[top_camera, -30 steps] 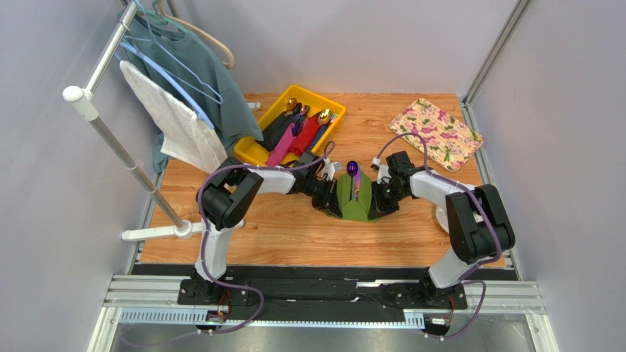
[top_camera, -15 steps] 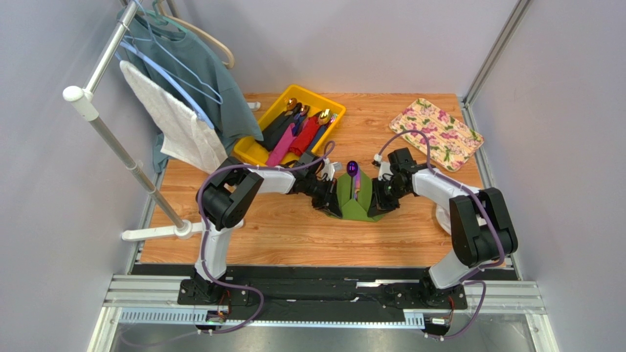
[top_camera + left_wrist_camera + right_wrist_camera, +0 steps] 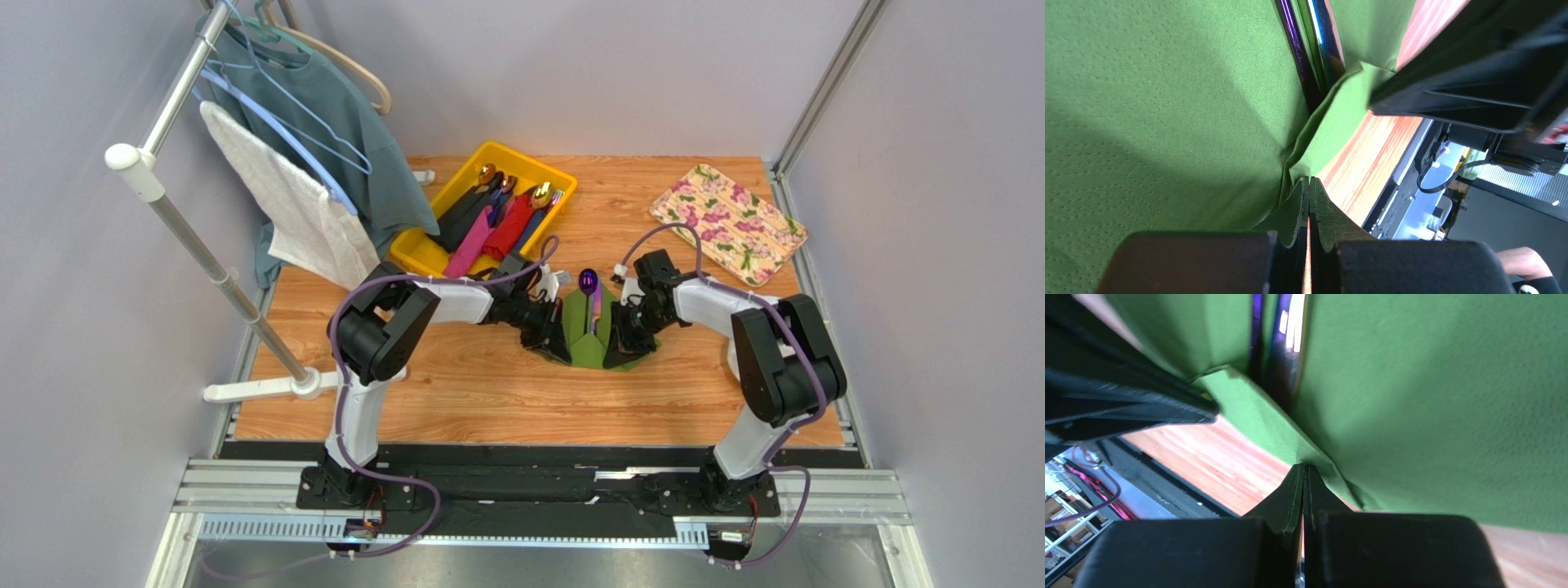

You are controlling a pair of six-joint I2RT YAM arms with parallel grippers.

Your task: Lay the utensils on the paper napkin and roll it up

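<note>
Overhead: napkin [image 3: 595,337] mid-table [image 3: 491,392], side edges lifted by left claw [image 3: 558,333] and right claw [image 3: 626,331]. Utensils [image 3: 589,282] lie inside, only the handle ends hidden. Open wood on the napkin's near side.
Left wrist: claw pressed together, pinching the napkin edge.
Right wrist: same pinch; the other arm blocks the view beyond.

I had both arms reaching in low toward the centre of the top frame, elbows bent outward, wrists facing each other. The left gripper [image 3: 555,336] and right gripper [image 3: 622,333] each had fingertips pinched together on an edge of the paper napkin [image 3: 577,325].
</note>
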